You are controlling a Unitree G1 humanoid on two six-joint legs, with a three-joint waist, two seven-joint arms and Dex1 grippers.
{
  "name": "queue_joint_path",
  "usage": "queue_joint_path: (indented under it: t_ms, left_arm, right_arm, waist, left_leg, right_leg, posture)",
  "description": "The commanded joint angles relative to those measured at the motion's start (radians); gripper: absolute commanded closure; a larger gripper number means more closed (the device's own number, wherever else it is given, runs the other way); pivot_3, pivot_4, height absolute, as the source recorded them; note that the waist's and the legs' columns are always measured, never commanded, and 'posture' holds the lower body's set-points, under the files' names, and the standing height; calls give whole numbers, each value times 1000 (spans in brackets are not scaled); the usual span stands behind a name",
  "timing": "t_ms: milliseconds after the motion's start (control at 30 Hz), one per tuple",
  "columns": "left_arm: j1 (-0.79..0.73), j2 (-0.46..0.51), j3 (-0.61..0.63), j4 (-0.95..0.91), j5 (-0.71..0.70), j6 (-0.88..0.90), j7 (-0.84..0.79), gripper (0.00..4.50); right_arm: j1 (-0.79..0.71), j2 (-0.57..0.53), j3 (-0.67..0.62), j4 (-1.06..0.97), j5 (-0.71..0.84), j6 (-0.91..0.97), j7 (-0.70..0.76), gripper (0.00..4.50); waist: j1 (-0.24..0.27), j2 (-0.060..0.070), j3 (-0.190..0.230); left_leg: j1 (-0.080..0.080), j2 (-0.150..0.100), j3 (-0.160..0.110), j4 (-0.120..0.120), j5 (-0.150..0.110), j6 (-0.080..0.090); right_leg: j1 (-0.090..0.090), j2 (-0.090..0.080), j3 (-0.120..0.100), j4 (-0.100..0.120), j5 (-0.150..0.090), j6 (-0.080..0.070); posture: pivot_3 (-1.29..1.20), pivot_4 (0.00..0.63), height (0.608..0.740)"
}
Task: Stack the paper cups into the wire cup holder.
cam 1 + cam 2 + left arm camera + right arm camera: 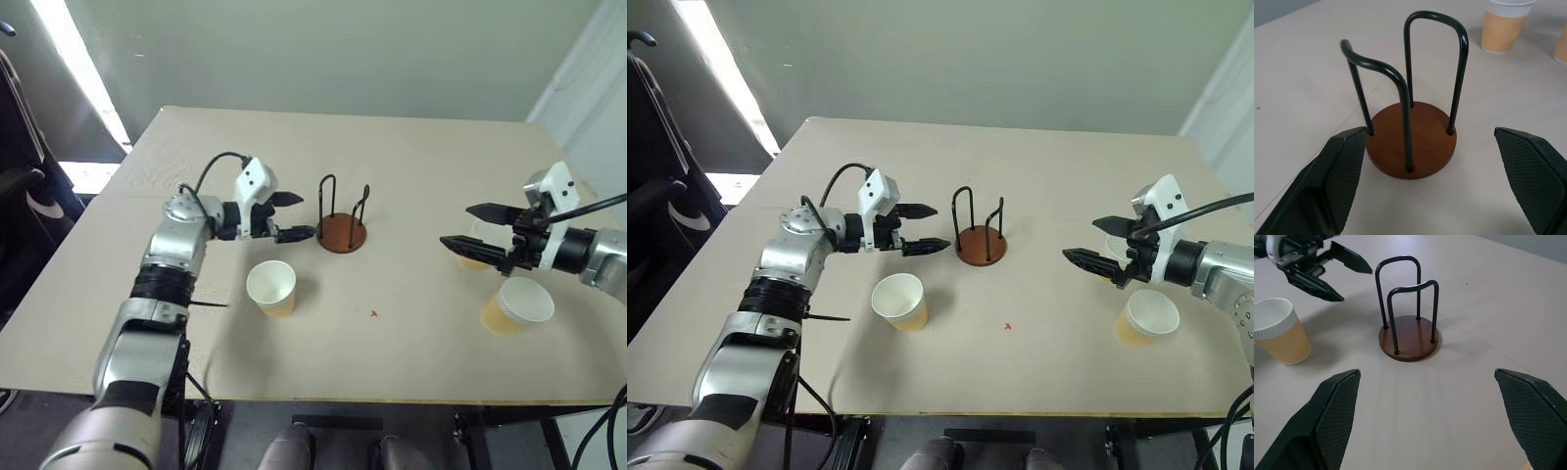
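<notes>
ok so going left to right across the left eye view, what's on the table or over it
left tool → near cup → holder → right tool → right cup

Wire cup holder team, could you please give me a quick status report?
Left gripper open, beside wire cup holder, empty. Right gripper open, empty, above one cup. Holder empty; other cups upright on table. Nothing in the way.

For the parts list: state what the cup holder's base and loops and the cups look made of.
Wire cup holder: the base looks like reddish-brown stained wood, matt, though painted board is possible; the loops look like bent metal rod, glossy black coated. Paper cups: ribbed tan paper sleeve, white rolled rim.
</notes>
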Motion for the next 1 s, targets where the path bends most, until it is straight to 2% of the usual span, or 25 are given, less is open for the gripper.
queue_joint_path:
  t_ms: [33, 333, 700, 800, 1000]
  left_arm:
    - [-39, -14, 4, 29, 22, -45, 18, 61]
    - [-89, -90, 29, 161, 49, -121, 160, 61]
    - [-91, -152, 22, 217, 64, -139, 177, 61]
    - [-100, -166, 24, 239, 64, -145, 180, 603]
    - [-115, -180, 21, 265, 66, -149, 164, 2815]
  right_arm:
    - [-4, -12, -38, -30, 13, -3, -9, 0]
    - [-6, -15, -39, -18, 6, -6, -14, 0]
    - [-2, -13, -46, -25, 9, -3, -29, 0]
    - [3, -14, -52, -30, 12, -1, -33, 0]
    - [14, -26, -65, -29, 10, -3, -29, 0]
  waist:
    - [0, 0, 0]
    - [2, 0, 0]
    - [3, 0, 0]
    - [3, 0, 0]
    - [6, 0, 0]
  left_leg:
    - [0, 0, 0, 0, 0, 0]
    - [0, 0, 0, 0, 0, 0]
    - [0, 0, 1, 1, 0, 0]
    - [0, 0, 1, 1, 0, 0]
    - [0, 0, 1, 1, 0, 1]
  right_leg:
    - [0, 0, 0, 0, 0, 0]
    - [0, 0, 0, 0, 0, 1]
    - [0, 0, 1, 0, 0, 2]
    - [0, 0, 1, 0, 0, 2]
    - [0, 0, 1, 0, 0, 2]
  posture:
    - [0, 150, 740]
    - [0, 150, 740]
    - [0, 150, 740]
    - [0, 150, 740]
    - [0, 150, 740]
